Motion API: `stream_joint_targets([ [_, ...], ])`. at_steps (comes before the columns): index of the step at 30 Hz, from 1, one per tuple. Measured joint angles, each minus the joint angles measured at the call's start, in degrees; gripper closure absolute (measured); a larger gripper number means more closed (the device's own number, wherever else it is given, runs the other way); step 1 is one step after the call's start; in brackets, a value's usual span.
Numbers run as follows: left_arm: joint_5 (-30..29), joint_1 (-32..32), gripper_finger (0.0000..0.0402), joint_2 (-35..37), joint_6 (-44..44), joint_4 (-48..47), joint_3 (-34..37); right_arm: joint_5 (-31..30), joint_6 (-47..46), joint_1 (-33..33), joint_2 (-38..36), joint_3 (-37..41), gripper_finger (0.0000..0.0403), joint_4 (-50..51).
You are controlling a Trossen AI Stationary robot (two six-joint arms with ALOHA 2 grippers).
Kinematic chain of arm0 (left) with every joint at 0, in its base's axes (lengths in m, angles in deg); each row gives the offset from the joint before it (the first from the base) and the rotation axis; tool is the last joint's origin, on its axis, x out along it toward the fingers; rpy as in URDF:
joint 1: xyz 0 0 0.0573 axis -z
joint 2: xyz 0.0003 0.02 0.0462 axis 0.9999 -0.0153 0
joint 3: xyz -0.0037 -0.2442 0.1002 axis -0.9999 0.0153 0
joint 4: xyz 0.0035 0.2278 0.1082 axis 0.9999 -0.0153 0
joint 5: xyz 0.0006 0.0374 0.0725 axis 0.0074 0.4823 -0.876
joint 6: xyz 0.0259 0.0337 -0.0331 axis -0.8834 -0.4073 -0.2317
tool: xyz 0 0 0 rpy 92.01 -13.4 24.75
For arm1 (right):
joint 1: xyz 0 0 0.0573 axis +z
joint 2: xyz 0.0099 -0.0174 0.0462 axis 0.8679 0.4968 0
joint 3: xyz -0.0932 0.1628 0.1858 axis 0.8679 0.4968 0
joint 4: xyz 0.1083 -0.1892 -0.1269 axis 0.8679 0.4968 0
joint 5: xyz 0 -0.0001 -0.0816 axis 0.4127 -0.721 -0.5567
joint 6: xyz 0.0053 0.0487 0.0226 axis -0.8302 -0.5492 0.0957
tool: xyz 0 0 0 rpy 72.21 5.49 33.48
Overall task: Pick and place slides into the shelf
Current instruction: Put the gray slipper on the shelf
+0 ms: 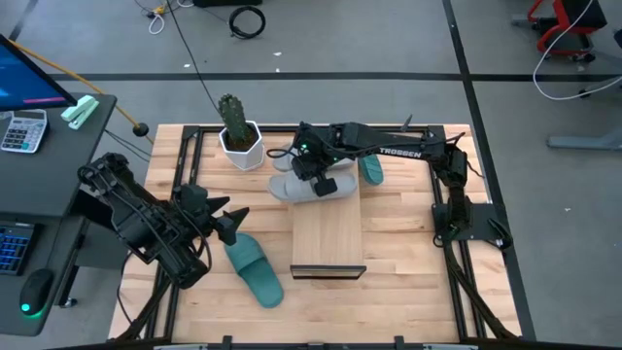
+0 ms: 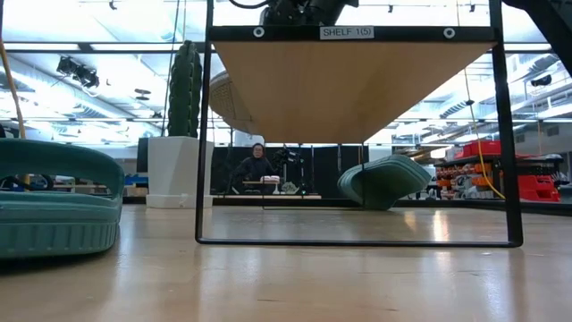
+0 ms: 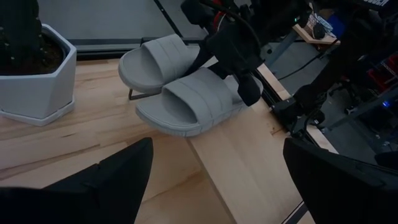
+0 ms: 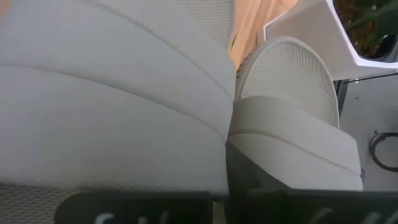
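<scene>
The shelf (image 1: 328,238) is a light-wood board on a black frame in the middle of the table. Two light grey slides lie side by side across its far end: the farther one (image 1: 288,158) and the nearer one (image 1: 303,189), whose toe end overhangs the shelf's left edge. My right gripper (image 1: 323,181) is down on the nearer grey slide (image 3: 186,102). One teal slide (image 1: 256,269) lies flat on the table left of the shelf. The other teal slide (image 1: 372,171) lies right of the shelf's far end, tipped up (image 2: 384,181). My left gripper (image 1: 233,222) is open and empty beside the near teal slide. My right gripper comes from above, pointing down, onto the nearer grey slide's strap. Both fingers show, shut together. The slide lies flat on the shelf board, strap up.
A cactus in a white pot (image 1: 239,136) stands at the far left, close to the grey slides. A black frame (image 1: 452,209) runs along the table's right side by the right arm's base. A desk with a keyboard and a calculator (image 1: 24,126) stands off the left edge.
</scene>
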State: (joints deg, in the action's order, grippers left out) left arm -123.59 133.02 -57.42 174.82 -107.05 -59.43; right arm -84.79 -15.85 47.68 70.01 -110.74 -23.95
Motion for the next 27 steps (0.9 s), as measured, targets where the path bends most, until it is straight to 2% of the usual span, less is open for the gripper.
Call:
stream_joint_targets([
  [5, 0.00, 0.00, 0.0036, 0.00, 0.04, 0.00, 0.00, -1.89, 0.63, -0.02, 0.00, 0.00, 0.0393, -0.60],
  [16, 0.01, 0.00, 0.0036, 0.00, 0.13, 0.02, 0.00, -2.09, 0.69, -0.04, -0.09, 0.00, 0.0392, -0.75],
  [27, 0.01, 0.00, 0.0036, 0.00, 0.13, 0.02, 0.00, -1.49, 0.69, -0.11, -0.11, 0.00, 0.0360, -0.03],
])
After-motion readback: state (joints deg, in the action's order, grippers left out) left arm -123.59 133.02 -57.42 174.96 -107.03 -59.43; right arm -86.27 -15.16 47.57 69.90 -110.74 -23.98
